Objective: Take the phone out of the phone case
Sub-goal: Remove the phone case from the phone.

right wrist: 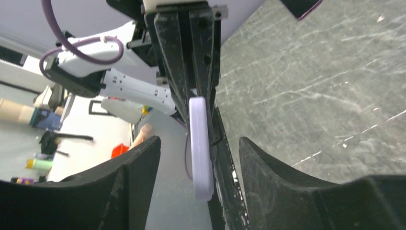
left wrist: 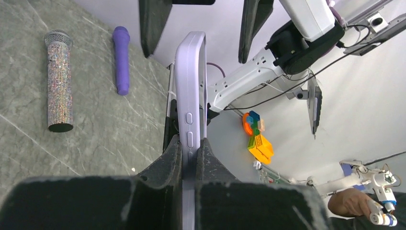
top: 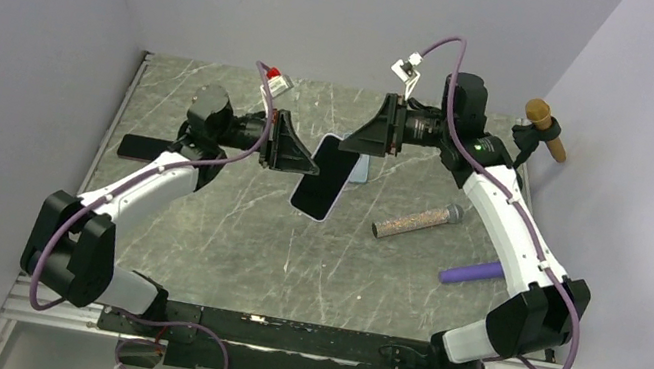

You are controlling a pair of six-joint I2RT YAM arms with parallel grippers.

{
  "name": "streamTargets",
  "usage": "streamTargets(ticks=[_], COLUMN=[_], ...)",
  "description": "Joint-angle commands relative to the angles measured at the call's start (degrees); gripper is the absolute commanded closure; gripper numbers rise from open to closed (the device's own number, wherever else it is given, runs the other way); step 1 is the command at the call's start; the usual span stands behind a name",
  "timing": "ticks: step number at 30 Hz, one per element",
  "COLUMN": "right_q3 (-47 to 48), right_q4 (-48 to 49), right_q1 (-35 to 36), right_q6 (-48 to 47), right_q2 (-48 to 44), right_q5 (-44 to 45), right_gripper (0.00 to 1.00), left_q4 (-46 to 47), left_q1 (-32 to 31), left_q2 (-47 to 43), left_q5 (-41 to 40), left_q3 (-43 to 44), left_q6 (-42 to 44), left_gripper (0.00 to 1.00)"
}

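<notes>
The phone [top: 318,186] is held in the air over the middle of the table, its black screen facing up. The lavender phone case [top: 359,168] shows around its edges. My left gripper [top: 311,164] is shut on the case's near end; in the left wrist view the case [left wrist: 190,91] stands edge-on between the fingers. My right gripper [top: 357,144] is open at the far end. Its two fingers stand apart on either side of the case [right wrist: 200,143], not touching it.
A glittery microphone [top: 416,223] and a purple cylinder [top: 470,272] lie on the table's right half. A flat black object [top: 143,148] lies at the left edge. A brown-handled tool [top: 546,127] sits on a stand at the back right. Walls close in three sides.
</notes>
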Motion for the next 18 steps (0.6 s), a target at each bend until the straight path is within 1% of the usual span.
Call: streamTargets(ticks=[1,5,6,15,16,17,18], right_q3=[3.78,1.89,1.50,4.24,4.41,4.42,4.26], right_q4=[-12.20,-8.25,-7.63,-12.12,-12.36,-12.20,-11.83], right_q1=[0.24,0.31,0.38,4.18,4.59,4.81,4.94], right_q6=[-9.57,-7.13,-6.60,-10.09,-10.26,-10.17,-9.78], right_q2=[-0.19,-0.61,-0.51,1.35,1.75,1.79,1.82], right_q5=[-3.61,-5.59,-5.82,-2.76,-2.66,-2.45,-1.82], right_gripper=[0.39,0.54,0.56,0.64,0.68,0.75,0.87], left_q4=[2.75,2.56,1.92,-3.06,-3.88,-4.23,-4.66], left_q1=[0.83,0.84,0.84,0.84,0.84,0.86,0.84], left_q2=[-0.82,-0.88,-0.89,-1.83,-1.90,-2.00,-2.15], left_q5=[5.30,7.11,7.26,7.24,7.01,6.91,6.45], left_q3=[3.58,3.87,3.99,4.98,5.20,5.30,5.38], left_q6=[1.08,1.17,1.64,5.10,5.46,5.55,5.64], left_gripper=[1.00,1.00,1.00,1.00,1.00,1.00,1.00])
